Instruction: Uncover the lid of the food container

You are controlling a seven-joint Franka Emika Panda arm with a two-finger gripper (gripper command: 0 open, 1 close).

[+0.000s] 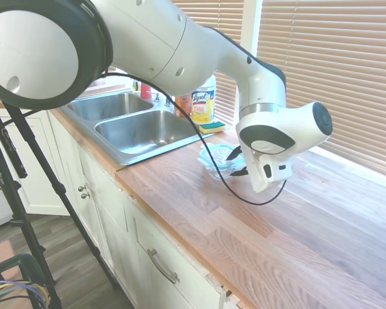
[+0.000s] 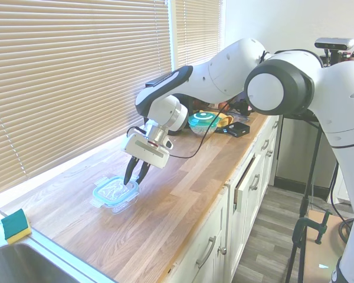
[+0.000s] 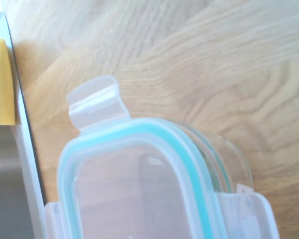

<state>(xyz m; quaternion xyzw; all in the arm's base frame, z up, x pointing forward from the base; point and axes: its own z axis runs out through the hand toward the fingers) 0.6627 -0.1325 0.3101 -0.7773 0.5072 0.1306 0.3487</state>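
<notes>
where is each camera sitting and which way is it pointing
First exterior: by the arm's base, looking along the counter past the sink; the arm fills the top.
Second exterior: opposite end, facing back at the arm, hand over the lid.
Wrist: close above the lid and food container; no arm.
All three show the lid.

Exterior views face each other across the worktop (image 1: pixel 296 219) (wrist looks closely down).

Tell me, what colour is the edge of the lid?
The lid has a teal-green rim around a clear middle. The wrist view shows it best.
</notes>
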